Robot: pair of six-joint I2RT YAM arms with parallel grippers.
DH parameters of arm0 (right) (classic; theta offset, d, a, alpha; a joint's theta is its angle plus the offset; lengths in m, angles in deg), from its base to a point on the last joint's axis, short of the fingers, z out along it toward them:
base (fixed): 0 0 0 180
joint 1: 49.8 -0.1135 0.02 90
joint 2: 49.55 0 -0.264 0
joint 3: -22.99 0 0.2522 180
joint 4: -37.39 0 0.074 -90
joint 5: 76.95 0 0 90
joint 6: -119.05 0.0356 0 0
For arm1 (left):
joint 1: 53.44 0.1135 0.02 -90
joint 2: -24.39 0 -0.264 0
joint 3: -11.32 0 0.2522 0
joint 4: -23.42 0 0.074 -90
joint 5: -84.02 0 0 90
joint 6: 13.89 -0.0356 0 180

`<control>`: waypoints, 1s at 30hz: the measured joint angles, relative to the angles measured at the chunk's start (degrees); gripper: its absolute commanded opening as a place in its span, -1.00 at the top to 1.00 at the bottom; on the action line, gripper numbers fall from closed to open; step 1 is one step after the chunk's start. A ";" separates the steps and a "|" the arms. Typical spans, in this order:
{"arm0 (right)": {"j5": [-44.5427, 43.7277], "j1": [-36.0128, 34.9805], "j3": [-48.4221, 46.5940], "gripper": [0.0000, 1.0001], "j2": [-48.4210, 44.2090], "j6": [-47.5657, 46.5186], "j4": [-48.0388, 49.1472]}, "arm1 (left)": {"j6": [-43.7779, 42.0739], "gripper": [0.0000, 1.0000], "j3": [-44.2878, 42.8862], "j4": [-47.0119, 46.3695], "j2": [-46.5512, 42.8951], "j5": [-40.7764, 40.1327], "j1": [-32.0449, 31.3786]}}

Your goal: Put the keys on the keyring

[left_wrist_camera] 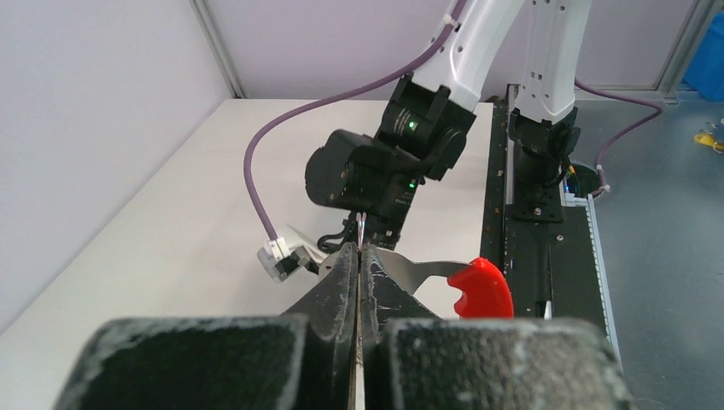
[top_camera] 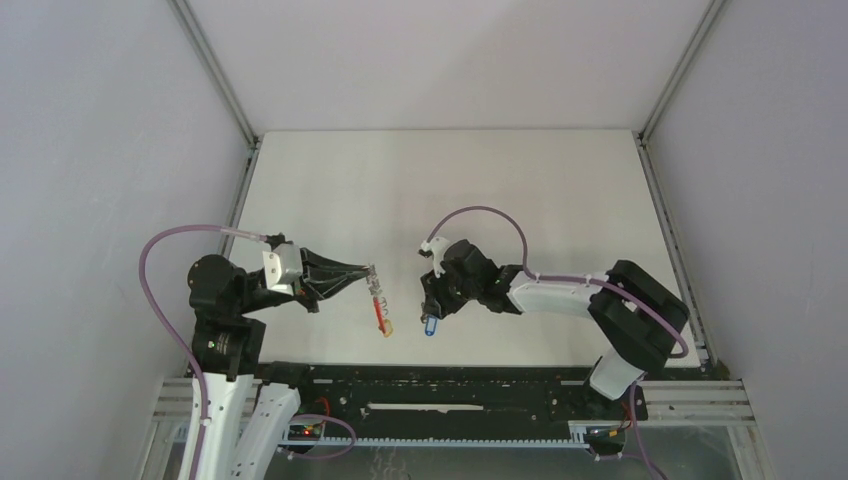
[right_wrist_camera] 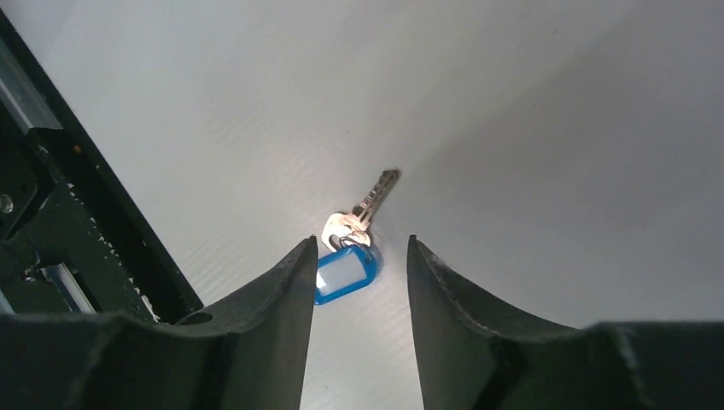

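Far below the keyring (left_wrist_camera: 478, 286) pinched in the closed left gripper (left_wrist_camera: 359, 258), the blue-tagged key (right_wrist_camera: 346, 272) lies directly under the spread jaws of the right gripper (right_wrist_camera: 360, 248), blade pointing away from it.

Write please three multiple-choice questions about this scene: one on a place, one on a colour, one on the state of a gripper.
1. Where is the blue-tagged key?
A) on the table, in the gap of the right gripper
B) inside a box
C) on the black rail

2. What colour is the band on the keyring?
A) green
B) red
C) white

3. How is the left gripper?
A) wide open
B) shut on nothing
C) shut on the keyring

Answers:
1 A, as the right wrist view shows the key lying on the white surface between the spread fingers.
2 B, as the arc-shaped piece is bright red in the left wrist view.
3 C, as its fingers press together with the grey metal coming out between them.
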 measured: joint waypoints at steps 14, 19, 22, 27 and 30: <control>6.91 2.49 0.11 0.15 5.66 1.70 3.15 | 0.00 0.99 0.00 -0.02 0.00 0.00 0.00; 9.73 2.49 0.83 0.22 6.38 2.51 3.52 | 0.00 0.99 0.00 -0.02 0.00 0.00 0.00; 10.71 2.49 1.16 0.26 6.38 2.73 3.85 | 0.00 0.99 0.00 -0.02 -0.02 0.00 0.00; 11.93 2.71 1.49 0.38 6.38 2.91 3.91 | 0.00 0.99 0.00 -0.02 -0.04 0.00 0.00; 12.83 3.02 1.77 0.50 6.38 3.02 3.91 | 0.00 0.99 0.00 -0.02 -0.13 -0.02 0.00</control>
